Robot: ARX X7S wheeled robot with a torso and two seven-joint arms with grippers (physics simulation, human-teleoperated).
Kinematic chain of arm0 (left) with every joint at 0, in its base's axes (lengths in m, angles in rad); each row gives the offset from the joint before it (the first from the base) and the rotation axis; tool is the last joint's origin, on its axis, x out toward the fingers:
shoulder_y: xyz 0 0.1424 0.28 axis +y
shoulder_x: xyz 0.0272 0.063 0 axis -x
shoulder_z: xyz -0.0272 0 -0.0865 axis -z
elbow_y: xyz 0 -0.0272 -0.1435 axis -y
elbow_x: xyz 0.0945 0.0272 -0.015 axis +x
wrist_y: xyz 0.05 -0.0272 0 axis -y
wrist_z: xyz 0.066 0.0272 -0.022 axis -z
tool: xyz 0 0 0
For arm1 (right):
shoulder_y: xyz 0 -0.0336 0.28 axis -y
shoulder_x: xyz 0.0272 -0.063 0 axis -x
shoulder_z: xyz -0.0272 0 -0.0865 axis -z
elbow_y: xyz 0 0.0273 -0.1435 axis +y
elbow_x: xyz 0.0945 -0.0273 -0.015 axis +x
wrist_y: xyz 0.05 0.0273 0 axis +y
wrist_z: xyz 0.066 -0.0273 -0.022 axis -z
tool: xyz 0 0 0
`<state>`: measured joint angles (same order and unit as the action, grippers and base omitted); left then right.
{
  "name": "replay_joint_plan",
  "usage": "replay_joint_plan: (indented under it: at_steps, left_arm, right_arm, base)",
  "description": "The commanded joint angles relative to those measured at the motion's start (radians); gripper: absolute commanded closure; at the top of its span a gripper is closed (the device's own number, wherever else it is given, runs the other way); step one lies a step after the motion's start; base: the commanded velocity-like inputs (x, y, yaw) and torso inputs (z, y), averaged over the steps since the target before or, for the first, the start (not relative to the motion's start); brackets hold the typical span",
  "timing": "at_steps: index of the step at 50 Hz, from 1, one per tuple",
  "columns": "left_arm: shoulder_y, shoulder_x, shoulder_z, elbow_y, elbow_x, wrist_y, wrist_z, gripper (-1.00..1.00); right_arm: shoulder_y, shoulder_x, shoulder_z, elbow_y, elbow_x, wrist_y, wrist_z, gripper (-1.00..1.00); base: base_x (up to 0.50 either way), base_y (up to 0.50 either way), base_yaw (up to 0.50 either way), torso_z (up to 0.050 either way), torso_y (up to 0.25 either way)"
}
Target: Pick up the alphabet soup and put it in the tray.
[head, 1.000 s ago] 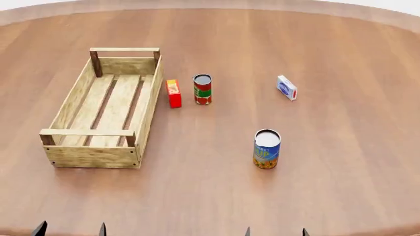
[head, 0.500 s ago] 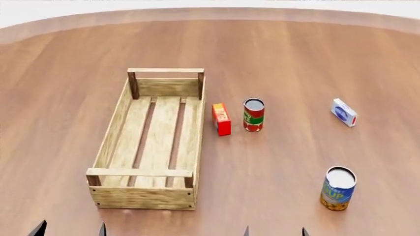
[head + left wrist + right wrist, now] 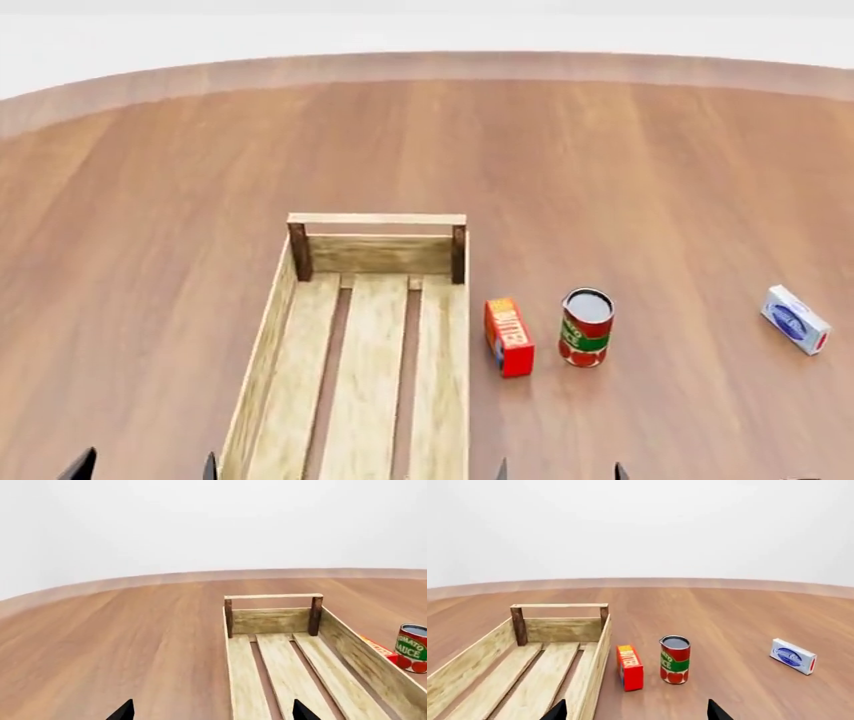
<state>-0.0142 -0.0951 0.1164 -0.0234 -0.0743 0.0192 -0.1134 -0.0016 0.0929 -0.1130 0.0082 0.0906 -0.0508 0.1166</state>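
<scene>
Alphabet soup has slid out of every view as the head view shifted; earlier it stood near the front right. Both grippers (image 3: 210, 712) (image 3: 635, 711) show spread fingertips, holding nothing. Tray (image 3: 441, 330) now sits central, red box (image 3: 509, 337), tomato can (image 3: 586, 327), white box (image 3: 795, 319) beyond.

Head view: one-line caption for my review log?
Empty slatted tray beside a red box, tomato can and blue-white box; no alphabet soup visible.
</scene>
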Motion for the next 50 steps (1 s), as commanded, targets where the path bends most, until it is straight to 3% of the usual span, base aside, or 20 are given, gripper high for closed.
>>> replay_joint_plan:
  at_steps: [1,15,25,29,35,50]
  left_arm:
    - [-0.002,-0.012,0.015,-0.006,-0.012,0.004,-0.014,-1.00]
    - [0.002,-0.024,0.031,0.000,-0.021,0.010,-0.028,-1.00]
    - [0.005,-0.033,0.041,0.007,-0.027,0.011,-0.038,-1.00]
    - [0.002,-0.033,0.041,0.004,-0.030,0.008,-0.045,-1.00]
    - [-0.005,-0.035,0.044,0.001,-0.039,0.005,-0.050,-1.00]
    - [-0.009,-0.045,0.055,-0.006,-0.049,0.007,-0.061,-1.00]
  right_arm:
    - [0.001,0.013,-0.015,0.003,0.012,-0.005,0.013,-1.00]
    - [-0.001,0.026,-0.030,-0.001,0.025,-0.002,0.028,-1.00]
    - [-0.001,0.031,-0.026,-0.021,0.071,0.036,0.031,-1.00]
    - [0.012,0.025,0.030,-0.143,0.127,0.293,0.135,-1.00]
    - [0.034,0.014,0.113,-0.213,0.150,0.534,0.282,-1.00]
    - [0.032,-0.075,0.266,-0.278,0.178,0.579,0.587,-1.00]
  base:
    - [0.50,0.22,0.00,0.000,0.000]
    - [0.49,0.21,0.00,0.000,0.001]
    - [0.00,0.00,0.00,0.000,0.000]
    - [0.00,0.00,0.00,0.000,0.000]
    - [0.00,0.00,0.00,0.000,0.000]
    - [0.00,0.00,0.00,0.000,0.000]
